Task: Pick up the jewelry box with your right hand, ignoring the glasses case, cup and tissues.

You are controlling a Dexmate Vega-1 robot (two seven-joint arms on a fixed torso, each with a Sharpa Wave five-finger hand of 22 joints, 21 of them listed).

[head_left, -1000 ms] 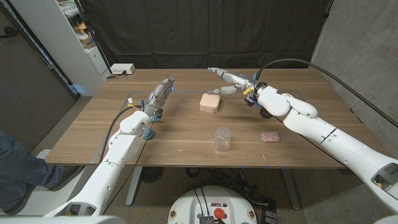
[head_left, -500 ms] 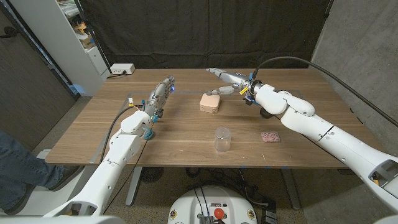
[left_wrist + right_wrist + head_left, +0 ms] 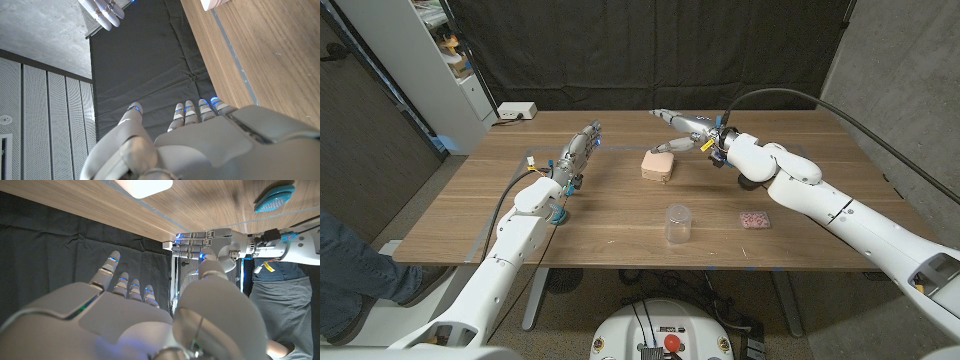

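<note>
**Right hand drawn in over the jewelry box, nothing held**

Since a second ago my right hand (image 3: 682,130) has slid a little toward the robot's left, so its fingers now reach out above the far side of the jewelry box (image 3: 658,165) rather than beside it — whether a fingertip touches the box I cannot tell from the head view. Its fingers are spread and extended, holding nothing; the right wrist view shows them (image 3: 122,282) fanned out the same way.

The jewelry box, a small pale pink case, sits on the wooden table (image 3: 620,215) near the middle, toward the far edge, where it was before. Nearer the robot stands the clear cup (image 3: 677,224), and off to the robot's right of it lies a small pink patterned packet (image 3: 754,219) — both well apart from the box.

My left hand (image 3: 578,152) has not moved: it lies stretched out over the table's left part, fingers straight and together, empty.
</note>
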